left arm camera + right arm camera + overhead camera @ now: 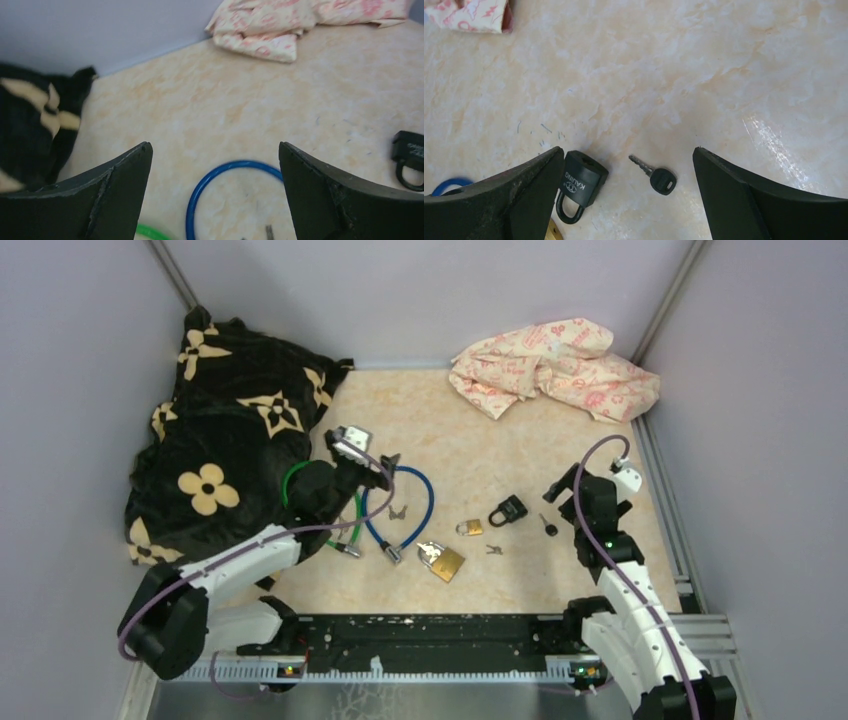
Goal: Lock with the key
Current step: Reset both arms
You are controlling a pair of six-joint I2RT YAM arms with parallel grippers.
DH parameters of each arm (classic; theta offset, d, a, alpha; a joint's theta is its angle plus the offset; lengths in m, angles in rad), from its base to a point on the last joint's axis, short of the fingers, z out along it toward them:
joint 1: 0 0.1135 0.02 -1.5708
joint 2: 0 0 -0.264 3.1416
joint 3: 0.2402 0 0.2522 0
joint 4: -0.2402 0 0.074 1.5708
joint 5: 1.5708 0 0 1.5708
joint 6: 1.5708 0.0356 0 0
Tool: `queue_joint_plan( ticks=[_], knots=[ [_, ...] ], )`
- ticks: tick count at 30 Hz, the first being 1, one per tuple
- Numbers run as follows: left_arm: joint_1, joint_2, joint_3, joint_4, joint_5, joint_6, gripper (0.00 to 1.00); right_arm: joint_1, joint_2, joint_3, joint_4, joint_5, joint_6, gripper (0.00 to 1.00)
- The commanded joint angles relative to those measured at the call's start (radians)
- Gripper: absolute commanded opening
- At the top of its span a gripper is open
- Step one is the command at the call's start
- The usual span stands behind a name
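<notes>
- We see a beige, marble-patterned tabletop, smooth and slightly glossy, closed in by plain pale walls on three sides; its widest bare stretch runs across the middle and back, between the two cloths
- A black plush cloth with cream flower prints lies heaped in the back-left corner, spilling over the table's left edge area
- A crumpled pink-and-cream printed cloth sits against the back-right corner, well apart from the locks
- The left gripper hangs over the blue loop with its jaws spread wide and nothing between them
- The right gripper hovers near the table's right edge, jaws likewise wide apart and empty, with the black padlock and the key on the table below it
- A blue plastic-coated cable lock forms a rounded loop left of centre
- A green coated cable lock curves beside it, partly hidden by the left arm
- A large brass padlock lies flat near the front
- A black padlock with a rounded shackle lies just beside the right gripper's left finger
- A small brass padlock rests to the left of the black one
- The black-headed metal key lies loose on the tabletop, near the black padlock but not touching it
- Small silver keys lie inside the blue loop
</notes>
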Motion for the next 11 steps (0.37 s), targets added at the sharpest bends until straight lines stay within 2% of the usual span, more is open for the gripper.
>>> queue_joint_plan(
  ticks=[1, 3, 6, 8, 11],
  knots=[
    [0.154, -0.183, -0.231, -0.023, 0.055, -0.170, 0.99, 0.001, -0.020, 0.015, -0.045, 0.129, 0.165, 0.98],
    [0.229, -0.295, -0.358, 0.053, 0.110, -0.261, 0.99, 0.002, -0.047, -0.009, -0.046, 0.109, 0.178, 0.98],
    [0.338, -0.458, -0.480, 0.048, 0.142, -0.383, 0.99, 0.001, -0.110, -0.068, -0.030, 0.073, 0.187, 0.98],
    [0.390, -0.534, -0.528, 0.011, 0.137, -0.413, 0.99, 0.001, -0.154, -0.099, -0.021, 0.058, 0.188, 0.98],
    [0.468, -0.569, -0.543, 0.029, 0.147, -0.423, 0.99, 0.002, -0.227, -0.133, -0.002, 0.040, 0.131, 0.98]
  ],
)
